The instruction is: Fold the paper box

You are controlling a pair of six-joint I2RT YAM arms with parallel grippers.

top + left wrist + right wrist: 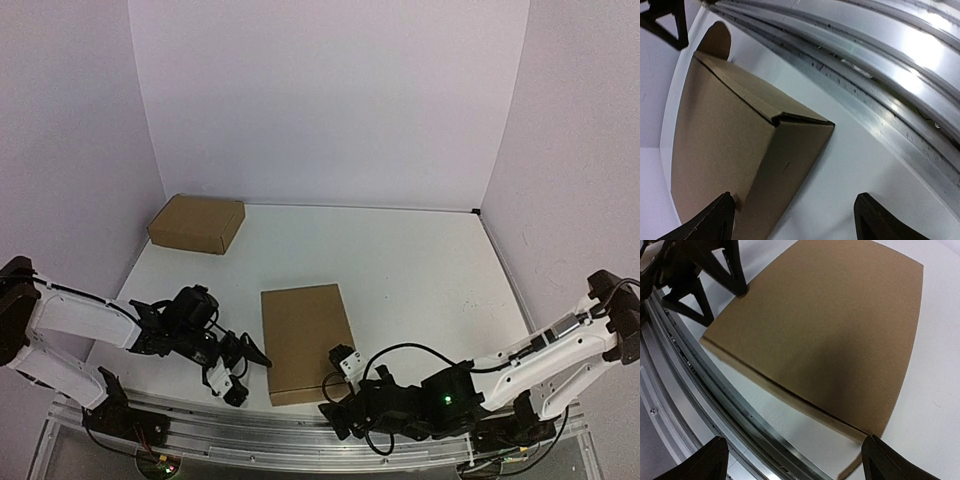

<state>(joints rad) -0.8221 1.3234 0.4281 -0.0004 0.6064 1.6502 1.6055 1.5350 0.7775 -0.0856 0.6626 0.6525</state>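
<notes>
A white worktop (420, 270) is seen, closed in by pale walls at the back and on both sides, with a metal rail (300, 440) along its near edge. The paper box (305, 340) is laid flat near the middle of that edge, its lid folded down and a rounded tab (715, 40) left protruding at a near corner. The left pincer (245, 368) is held just beside the box's near left corner, fingers (710, 222) spread wide and nothing pinched. The right pincer (338, 378) is placed at the near right corner, likewise spread and empty. A second closed cardboard box (197, 222) is set at the far left corner; the contents of neither box can be seen.
</notes>
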